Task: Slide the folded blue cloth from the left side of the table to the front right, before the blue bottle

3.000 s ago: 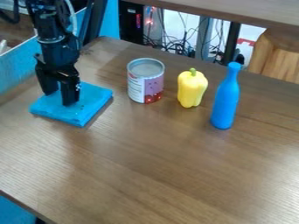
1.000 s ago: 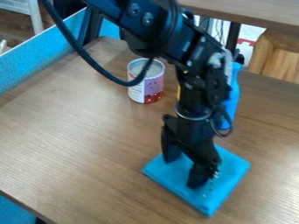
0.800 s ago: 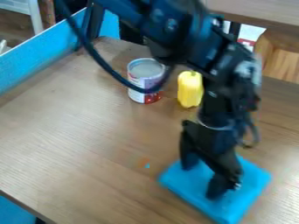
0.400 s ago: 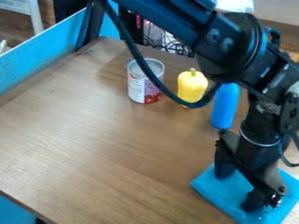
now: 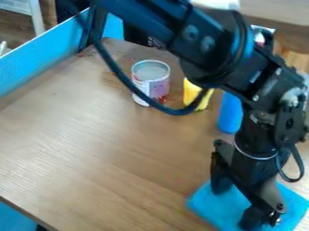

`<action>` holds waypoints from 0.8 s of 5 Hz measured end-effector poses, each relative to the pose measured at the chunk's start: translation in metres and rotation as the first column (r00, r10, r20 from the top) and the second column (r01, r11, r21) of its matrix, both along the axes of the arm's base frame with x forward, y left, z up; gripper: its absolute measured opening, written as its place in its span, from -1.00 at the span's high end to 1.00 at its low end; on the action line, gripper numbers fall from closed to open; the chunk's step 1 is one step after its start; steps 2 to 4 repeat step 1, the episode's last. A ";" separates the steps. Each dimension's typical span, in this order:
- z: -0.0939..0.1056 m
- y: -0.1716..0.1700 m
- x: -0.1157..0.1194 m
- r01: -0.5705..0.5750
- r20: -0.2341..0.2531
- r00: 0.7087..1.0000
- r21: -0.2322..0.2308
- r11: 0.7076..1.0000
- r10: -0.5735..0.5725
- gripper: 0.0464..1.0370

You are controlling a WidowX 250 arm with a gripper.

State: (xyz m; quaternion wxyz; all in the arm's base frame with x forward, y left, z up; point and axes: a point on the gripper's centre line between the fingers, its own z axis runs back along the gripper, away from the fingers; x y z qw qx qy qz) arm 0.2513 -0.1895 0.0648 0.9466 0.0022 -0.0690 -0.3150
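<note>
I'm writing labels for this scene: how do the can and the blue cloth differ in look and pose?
The can stands upright; the cloth lies flat. The can has a patterned label, while the cloth is plain blue. The gripper is down at the cloth, away from the can. Both rest on the wooden table.

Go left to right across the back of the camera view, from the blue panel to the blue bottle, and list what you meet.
Blue panel → open-topped can → yellow pepper → blue bottle
</note>
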 end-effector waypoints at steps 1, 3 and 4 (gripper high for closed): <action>0.058 0.043 -0.026 -0.025 0.059 0.998 -0.081 0.996 0.030 -0.93; 0.058 0.043 -0.026 -0.025 0.059 0.998 -0.081 0.996 0.030 -0.93; 0.058 0.043 -0.026 -0.025 0.059 0.998 -0.081 0.996 0.030 -0.93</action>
